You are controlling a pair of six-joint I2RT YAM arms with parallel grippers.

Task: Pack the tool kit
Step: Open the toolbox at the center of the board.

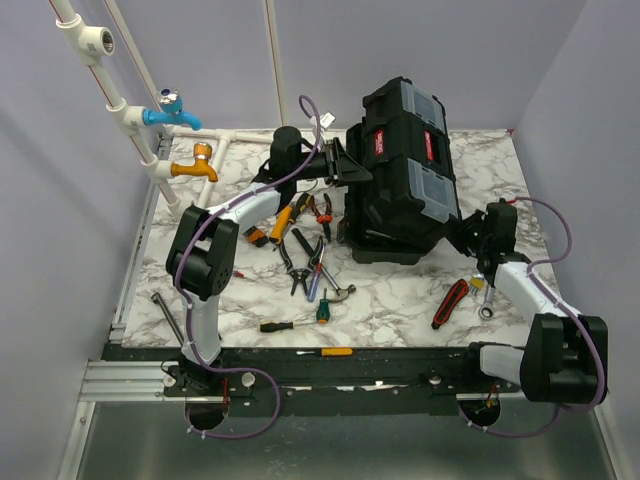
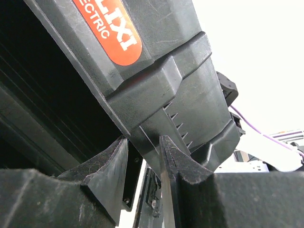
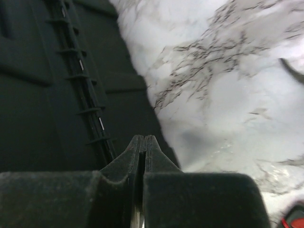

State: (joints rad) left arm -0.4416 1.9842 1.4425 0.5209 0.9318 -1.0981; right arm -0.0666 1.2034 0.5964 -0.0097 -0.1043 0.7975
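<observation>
**A:** The top camera gives us the whole layout. The toolbox (image 1: 405,170) sits at the back of the table (image 1: 400,300), right of centre. The loose stuff lies on the marble to its left and front: pliers (image 1: 297,262), a hammer (image 1: 338,292), screwdrivers (image 1: 322,308), plus a wrench (image 1: 487,298) over on the right. What we can't read from up there is what the hands are doing.

**B:** Yeah, the wrist cams sort that out for us. The left gripper (image 2: 142,142) has its fingers (image 2: 111,161) either side of a black edge of the box, just below the orange label (image 2: 114,28), pinching it. The right gripper (image 3: 143,140) is pressed together with nothing in between. It's right beside the box's dark side wall, with marble on the other side.

**A:** Pose-wise, from overhead we see the left arm reaching far forward, elbow bent, wrist at the box's left side. The right arm is folded short, with its hand at the box's near right corner.

**B:** The box's base sits flat, but the lid is tilted up.
</observation>
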